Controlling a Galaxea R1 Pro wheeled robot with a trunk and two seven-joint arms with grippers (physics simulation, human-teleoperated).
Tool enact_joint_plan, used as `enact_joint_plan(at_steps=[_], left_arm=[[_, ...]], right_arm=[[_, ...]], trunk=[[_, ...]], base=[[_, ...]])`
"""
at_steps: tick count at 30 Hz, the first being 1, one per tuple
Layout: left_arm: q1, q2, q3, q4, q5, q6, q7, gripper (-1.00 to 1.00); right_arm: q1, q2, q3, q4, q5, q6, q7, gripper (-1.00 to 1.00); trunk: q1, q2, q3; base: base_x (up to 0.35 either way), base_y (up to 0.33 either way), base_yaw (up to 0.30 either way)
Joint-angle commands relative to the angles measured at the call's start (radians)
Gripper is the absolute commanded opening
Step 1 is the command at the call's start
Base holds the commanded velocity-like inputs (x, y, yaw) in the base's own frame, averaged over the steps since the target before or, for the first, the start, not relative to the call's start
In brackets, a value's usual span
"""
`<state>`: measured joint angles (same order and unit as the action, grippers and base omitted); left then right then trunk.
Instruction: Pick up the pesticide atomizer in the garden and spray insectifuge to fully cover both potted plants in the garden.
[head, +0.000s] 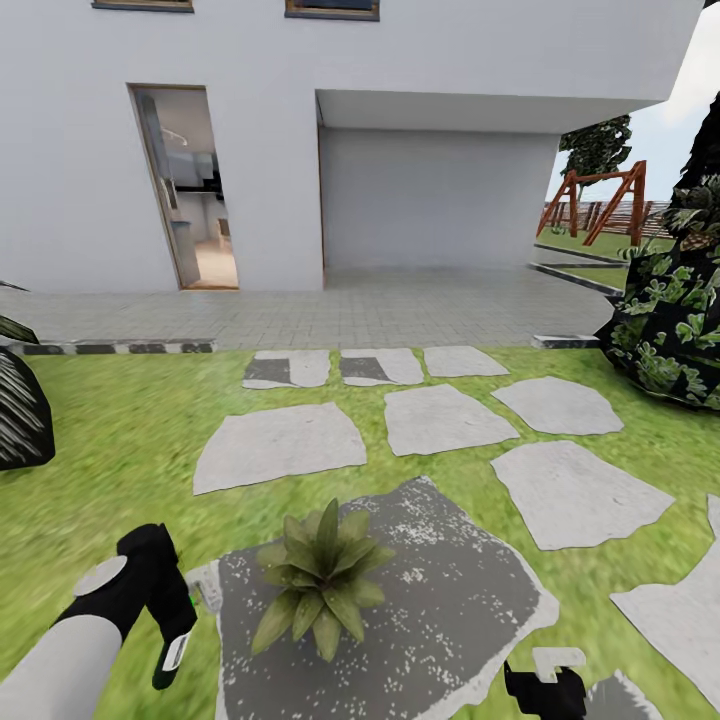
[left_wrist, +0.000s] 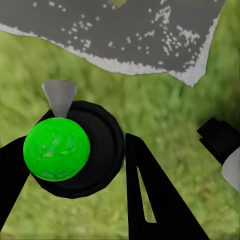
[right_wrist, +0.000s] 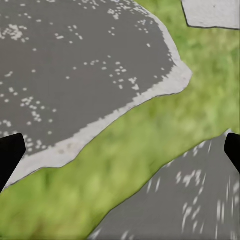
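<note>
So, left tool (left_wrist: 75, 160) is clamped round the pesticide atomizer (head: 175, 640), w/ the bottle hanging upright off my left side, over grass just beside the dark stone slab (head: 450, 590). In the left wrist view I look down its round black body (left_wrist: 100, 150) w/ the bright green cap (left_wrist: 56, 148) on top and a fingertip (left_wrist: 150, 200) alongside; the fingers sit on either side of the body, so the grip reads as mid-body.

Handling, as I judge it: small, slim, rigid plastic, light, prob smooth and a bit slippery on a round section, so it can twist in the tool. Best hold is across the body below the cap, clear of the nozzle, firm but not crushing. Not fragile, though a drop on stone could knock it away.

One potted plant (head: 320, 580) sits on the slab, near the atomizer, leaves spread in a low rosette; pot is hidden under them. Second plant is at the far left edge of the head view.

Right tool (head: 545, 685) hangs low on my right, jaws wide, nothing in it; the right wrist view has its tips apart over slab and grass.
</note>
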<state>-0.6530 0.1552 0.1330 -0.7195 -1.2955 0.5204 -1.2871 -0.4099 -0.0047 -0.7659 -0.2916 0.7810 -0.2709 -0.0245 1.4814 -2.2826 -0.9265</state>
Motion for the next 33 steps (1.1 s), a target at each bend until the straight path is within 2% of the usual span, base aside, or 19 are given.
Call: enact_joint_plan(at_steps=[1, 3, 7, 11, 14, 23, 33], left_arm=[[0.006, -0.003, 0.002, 0.003, -0.004, 0.01, 0.003, -1.0], [0.019, -0.011, 0.003, 0.028, 0.002, 0.01, 0.043, -1.0], [0.025, -0.03, 0.011, 0.137, 0.011, 0.009, 0.159, -1.0], [0.025, -0.033, 0.015, 0.173, 0.07, 0.01, 0.209, -1.0], [0.025, -0.041, 0.014, 0.176, 0.086, 0.009, 0.262, -1.0], [0.024, -0.048, 0.017, 0.175, 0.089, 0.009, 0.273, -1.0], [0.025, -0.048, 0.013, 0.176, 0.088, 0.009, 0.276, -1.0]], right_arm=[[-0.001, 0.0, -0.007, 0.002, 0.011, -0.005, -0.003, 1.0], [-0.001, 0.0, -0.007, 0.002, 0.011, -0.005, -0.003, 1.0], [-0.001, 0.0, -0.007, 0.003, 0.011, -0.005, -0.003, 1.0], [-0.001, 0.0, -0.007, 0.003, 0.01, -0.005, -0.003, 1.0], [-0.001, 0.0, -0.007, 0.002, 0.008, -0.005, -0.003, 1.0], [-0.001, 0.0, -0.007, 0.002, 0.006, -0.006, -0.005, 1.0], [-0.001, 0.0, -0.007, 0.002, 0.007, -0.007, -0.004, 1.0]], trunk=[[0.0, 0.0, -0.001], [0.0, 0.0, -0.001], [0.0, 0.0, -0.001], [0.0, 0.0, -0.001], [0.0, 0.0, -0.001], [0.0, 0.0, -0.001], [0.0, 0.0, -0.001]], base=[[0.0, 0.0, 0.0], [0.0, 0.0, 0.0], [0.0, 0.0, 0.0], [0.0, 0.0, 0.0], [0.0, 0.0, -0.002], [0.0, 0.0, -0.238], [0.0, 0.0, -0.019]])
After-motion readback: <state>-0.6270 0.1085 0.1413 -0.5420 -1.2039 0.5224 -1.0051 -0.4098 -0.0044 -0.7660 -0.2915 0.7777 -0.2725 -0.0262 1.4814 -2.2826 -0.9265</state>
